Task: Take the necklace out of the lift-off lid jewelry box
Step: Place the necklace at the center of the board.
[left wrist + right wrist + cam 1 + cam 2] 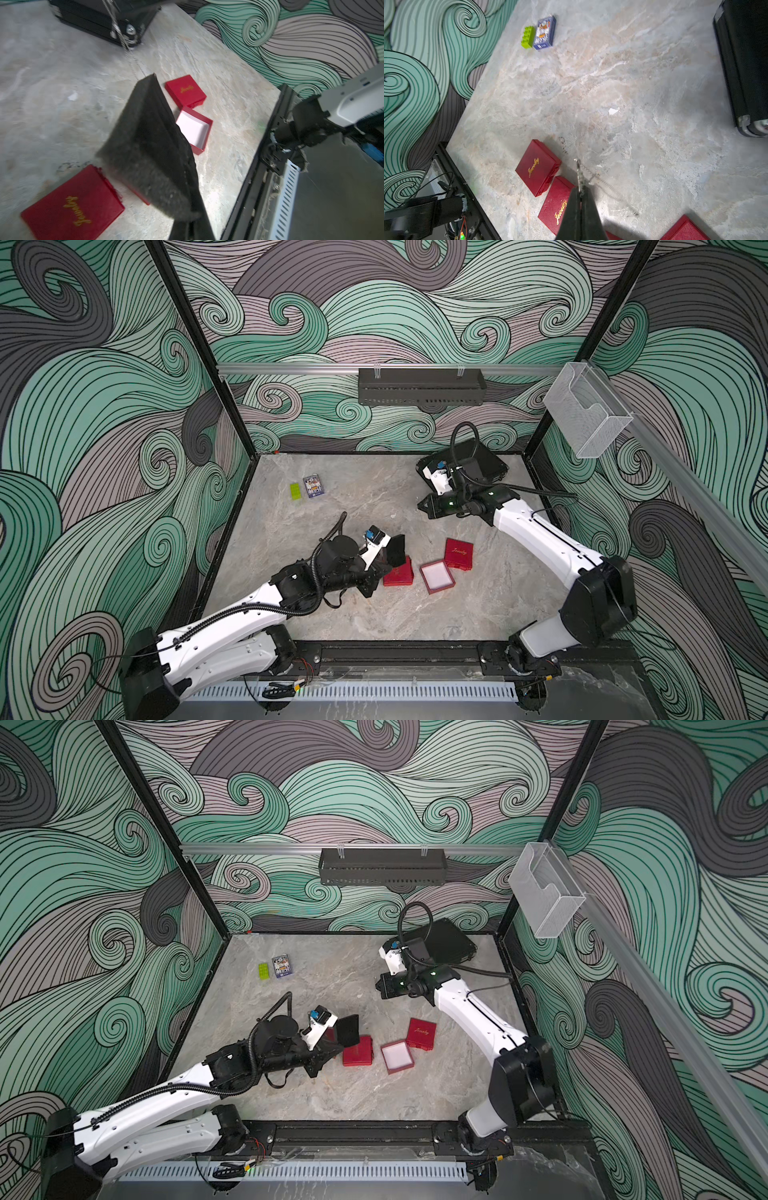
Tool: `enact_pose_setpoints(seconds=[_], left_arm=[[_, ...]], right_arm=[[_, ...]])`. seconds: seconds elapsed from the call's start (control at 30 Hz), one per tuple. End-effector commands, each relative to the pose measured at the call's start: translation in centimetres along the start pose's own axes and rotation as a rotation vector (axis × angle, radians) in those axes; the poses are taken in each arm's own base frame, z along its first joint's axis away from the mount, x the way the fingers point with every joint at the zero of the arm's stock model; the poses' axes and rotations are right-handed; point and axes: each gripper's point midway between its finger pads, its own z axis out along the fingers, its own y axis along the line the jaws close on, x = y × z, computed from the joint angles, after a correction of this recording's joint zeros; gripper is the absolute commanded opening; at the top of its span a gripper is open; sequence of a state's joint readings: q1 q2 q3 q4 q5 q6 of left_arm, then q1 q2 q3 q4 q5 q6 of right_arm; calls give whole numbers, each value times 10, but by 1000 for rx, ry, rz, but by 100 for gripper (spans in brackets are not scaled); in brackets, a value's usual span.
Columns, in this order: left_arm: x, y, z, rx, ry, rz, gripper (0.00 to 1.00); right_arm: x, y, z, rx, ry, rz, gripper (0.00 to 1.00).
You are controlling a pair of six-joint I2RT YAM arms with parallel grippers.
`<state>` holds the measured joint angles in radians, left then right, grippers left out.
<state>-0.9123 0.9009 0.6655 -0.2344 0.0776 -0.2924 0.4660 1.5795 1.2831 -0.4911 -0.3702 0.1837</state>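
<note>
Here, thin silver necklace (579, 176) dangling from pinched-shut right gripper (580, 194), left gripper (190, 226) clamping black foam insert (149, 145).

Walled with swirling teal, grey and mauve wave-patterned panels (374, 302), framed by black metal posts (194, 323). Floored with a grey marbled stone worktop (353, 497). Hung along a silver aluminium back rail (291, 369) with a black perforated metal tray (422, 387); fitted near a back corner with a clear plastic holder (586, 414).

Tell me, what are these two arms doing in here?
The jaws of the right arm are shut on the necklace, whose chain runs down to a black pad pinched by the left arm, raised above a red box. Whether the chain is free of the pad is unclear. Another red box lies open, its lid beside it.
</note>
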Motion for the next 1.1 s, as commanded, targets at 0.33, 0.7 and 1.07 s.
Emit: enact_pose_setpoints(seconds=[0.33,0.7,1.07], left_arm=[[-7,53,-25,-286,-179,-64,0],[-7,55,-31,-292,-194,-66,0],[-6,53,-28,-275,-195,-53,0]], right_arm=[[-6,-7,95,-47,177,51,0],[-61,4,101,-57,140,14,0],[20,-80,98,180,290,112,0]])
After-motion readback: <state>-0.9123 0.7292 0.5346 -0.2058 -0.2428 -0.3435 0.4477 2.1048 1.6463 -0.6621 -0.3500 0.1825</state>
